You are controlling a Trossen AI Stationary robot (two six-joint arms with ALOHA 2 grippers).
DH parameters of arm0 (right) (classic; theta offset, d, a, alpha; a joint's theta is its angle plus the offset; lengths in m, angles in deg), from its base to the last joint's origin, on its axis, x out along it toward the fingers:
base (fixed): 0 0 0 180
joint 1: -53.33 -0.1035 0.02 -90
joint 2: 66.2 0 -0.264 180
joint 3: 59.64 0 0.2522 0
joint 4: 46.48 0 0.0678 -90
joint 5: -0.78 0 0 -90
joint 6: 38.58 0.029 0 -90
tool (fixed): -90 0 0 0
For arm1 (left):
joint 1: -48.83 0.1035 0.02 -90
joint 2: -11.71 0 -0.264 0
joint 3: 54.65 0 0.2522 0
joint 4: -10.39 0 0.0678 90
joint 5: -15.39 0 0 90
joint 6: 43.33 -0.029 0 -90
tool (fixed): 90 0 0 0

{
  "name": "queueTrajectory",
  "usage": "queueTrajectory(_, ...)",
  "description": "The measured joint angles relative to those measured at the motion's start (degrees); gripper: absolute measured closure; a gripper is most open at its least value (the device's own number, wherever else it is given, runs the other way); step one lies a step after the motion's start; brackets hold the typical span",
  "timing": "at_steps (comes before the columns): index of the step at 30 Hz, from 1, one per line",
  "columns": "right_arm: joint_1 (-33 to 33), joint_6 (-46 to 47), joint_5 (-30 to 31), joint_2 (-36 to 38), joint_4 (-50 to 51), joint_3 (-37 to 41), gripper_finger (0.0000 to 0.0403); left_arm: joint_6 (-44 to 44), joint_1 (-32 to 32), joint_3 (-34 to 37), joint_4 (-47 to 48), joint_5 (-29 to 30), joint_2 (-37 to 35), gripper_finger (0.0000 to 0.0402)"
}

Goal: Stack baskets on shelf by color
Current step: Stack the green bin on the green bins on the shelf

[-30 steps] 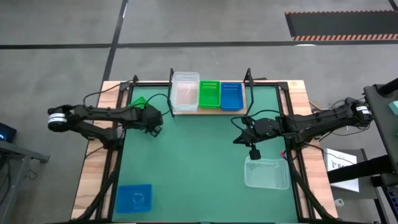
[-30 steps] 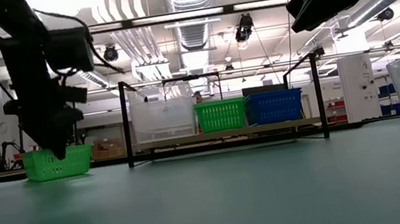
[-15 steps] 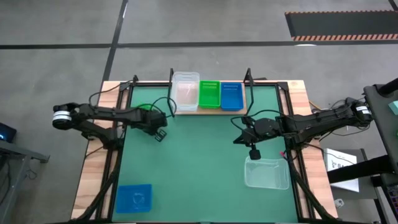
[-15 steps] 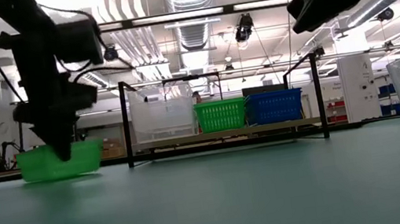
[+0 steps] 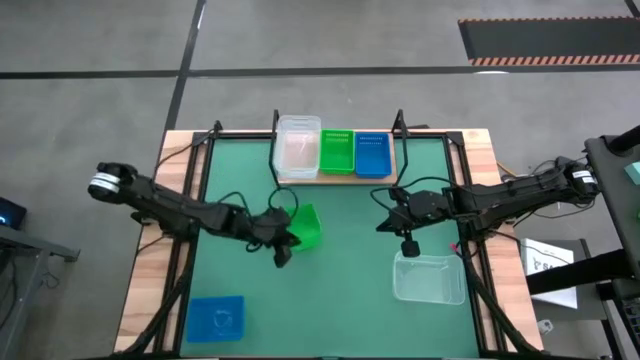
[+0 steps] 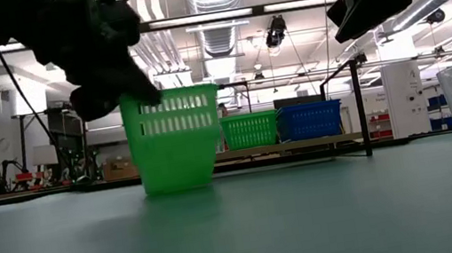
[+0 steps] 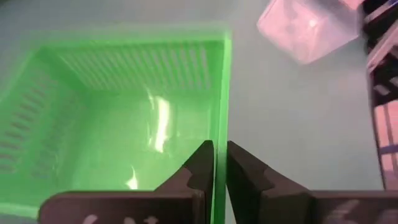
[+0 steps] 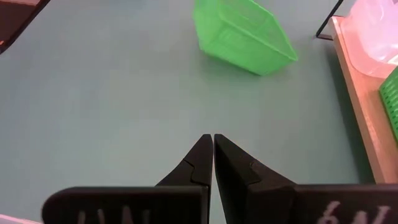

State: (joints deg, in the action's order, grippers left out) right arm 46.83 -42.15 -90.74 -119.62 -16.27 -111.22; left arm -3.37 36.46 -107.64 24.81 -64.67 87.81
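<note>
- Left gripper (image 7: 215, 163) pinches one wall of the green basket (image 5: 305, 226), carried tilted: thin hold, may slip.
- Right gripper (image 8: 208, 155) pressed together, empty, near clear basket (image 5: 429, 277).

Industrial lab: exposed ceiling ducts (image 6: 216, 2), concrete floor (image 5: 300, 40).

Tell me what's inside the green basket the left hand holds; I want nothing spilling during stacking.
Nothing shows inside the green basket: the left wrist view sees bare slatted walls and floor. The left hand pinches its rim, covering only a small strip there.
</note>
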Motion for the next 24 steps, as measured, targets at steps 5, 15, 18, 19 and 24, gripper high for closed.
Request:
queueTrajectory(5, 0.0, 0.66, -0.07, -0.02, 0.07, 0.02, 0.0394, -1.05, -1.61, -0.13, -8.4, 2.39, 6.16, 0.0382)
queueTrajectory(15, 0.0, 4.3, -0.44, -1.07, -1.65, 0.02, 0.0342, -1.8, -1.47, -0.11, -12.26, 1.03, 11.88, 0.033)
queueTrajectory(18, 0.0, 5.13, -0.45, -3.73, -5.31, 0.02, 0.0312, -6.76, -1.49, -0.13, -12.09, 1.01, 11.1, 0.0297)
queueTrajectory(19, -0.02, 5.15, -0.44, -5.16, -7.32, 0.02, 0.0303, -9.2, -1.49, -0.22, -12.05, 0.97, 10.29, 0.0289)
queueTrajectory(24, -0.13, 3.12, -0.44, -13.51, -13.46, -2.39, 0.0267, -24.59, -1.49, -1.07, -12.27, 0.82, 2.4, 0.027)
